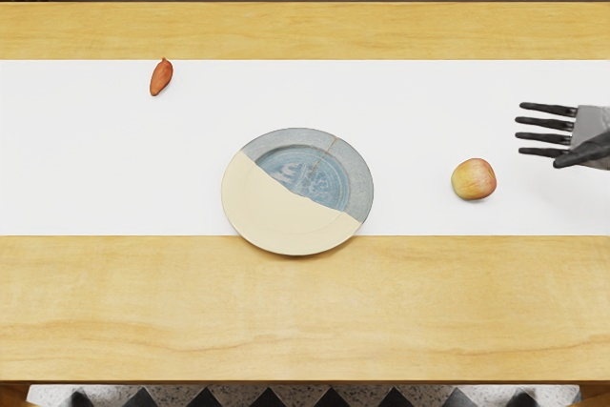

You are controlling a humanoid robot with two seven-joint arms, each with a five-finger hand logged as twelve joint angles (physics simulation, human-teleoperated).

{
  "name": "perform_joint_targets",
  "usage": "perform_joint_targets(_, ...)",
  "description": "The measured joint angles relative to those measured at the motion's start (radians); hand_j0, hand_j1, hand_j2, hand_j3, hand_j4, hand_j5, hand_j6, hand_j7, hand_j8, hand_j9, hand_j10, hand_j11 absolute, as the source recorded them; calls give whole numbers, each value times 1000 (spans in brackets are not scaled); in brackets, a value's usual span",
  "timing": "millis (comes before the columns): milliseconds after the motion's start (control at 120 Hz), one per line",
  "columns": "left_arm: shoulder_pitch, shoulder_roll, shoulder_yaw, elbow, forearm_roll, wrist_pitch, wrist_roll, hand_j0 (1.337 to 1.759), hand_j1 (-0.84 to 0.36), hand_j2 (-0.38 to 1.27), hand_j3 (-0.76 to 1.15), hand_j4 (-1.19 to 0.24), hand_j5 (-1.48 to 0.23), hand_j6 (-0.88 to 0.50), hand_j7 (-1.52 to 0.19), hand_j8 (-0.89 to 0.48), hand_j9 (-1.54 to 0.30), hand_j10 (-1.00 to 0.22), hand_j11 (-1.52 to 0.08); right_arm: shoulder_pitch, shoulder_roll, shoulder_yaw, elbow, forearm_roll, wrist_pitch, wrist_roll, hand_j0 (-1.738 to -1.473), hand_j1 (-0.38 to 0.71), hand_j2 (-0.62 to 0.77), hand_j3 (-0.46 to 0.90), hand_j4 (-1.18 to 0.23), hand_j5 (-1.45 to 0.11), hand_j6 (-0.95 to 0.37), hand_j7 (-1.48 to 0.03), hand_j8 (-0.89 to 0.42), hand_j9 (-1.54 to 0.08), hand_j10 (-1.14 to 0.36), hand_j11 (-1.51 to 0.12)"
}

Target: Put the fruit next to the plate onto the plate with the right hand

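Hovering near the apple [474, 179], the right hand [575, 136] splays its fingers [541, 124].

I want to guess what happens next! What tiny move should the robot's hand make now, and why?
Probably the right hand should reach over to the round yellow-red apple. Its fingers are spread and hold nothing, and the apple lies apart from the blue-and-cream ceramic plate.

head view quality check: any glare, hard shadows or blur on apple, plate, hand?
Head view: light is flat and even, with no glare on the plate or apple. Head view: only a faint soft shadow at the apple's base. Head view: the white runner is bright and nearly textureless. Head view: edges are slightly soft overall, and the right hand is dark, low in detail and cropped by the right edge.
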Motion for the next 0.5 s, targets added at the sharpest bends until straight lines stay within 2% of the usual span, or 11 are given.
perform_joint_targets(117,-1,0,0,0,0,0,0,1658,338,2,0,-9,-12,-10,-12,-10,-12,-9,-12,25,25,0,2,-27,0,-14,-1658,-349,0,0,0,0,3,0,2,0,2,0)
perform_joint_targets(183,0,0,0,0,0,0,0,1658,339,2,0,-9,-12,-10,-12,-9,-12,-9,-12,44,32,53,42,-187,0,-17,-1658,-341,-1,0,-6,-9,-4,-9,-4,-9,-5,-9)
perform_joint_targets(275,-1,0,0,0,0,0,0,1658,339,2,0,-9,-12,-9,-12,-9,-12,-9,-11,45,52,189,190,-473,0,-19,-1658,-280,-11,0,-58,-75,-56,-75,-56,-75,-57,-75)
perform_joint_targets(383,0,0,0,0,0,0,0,1658,338,2,0,-10,-12,-10,-12,-10,-12,-9,-12,-51,79,304,414,-813,0,-20,-1658,-248,-17,0,-85,-110,-84,-110,-84,-110,-84,-110)
perform_joint_targets(500,-1,0,0,0,0,0,0,1658,338,2,0,-9,-12,-10,-12,-10,-12,-9,-12,-147,173,348,532,-1169,-20,-21,-1658,-247,-16,0,-87,-111,-87,-111,-86,-111,-86,-111)
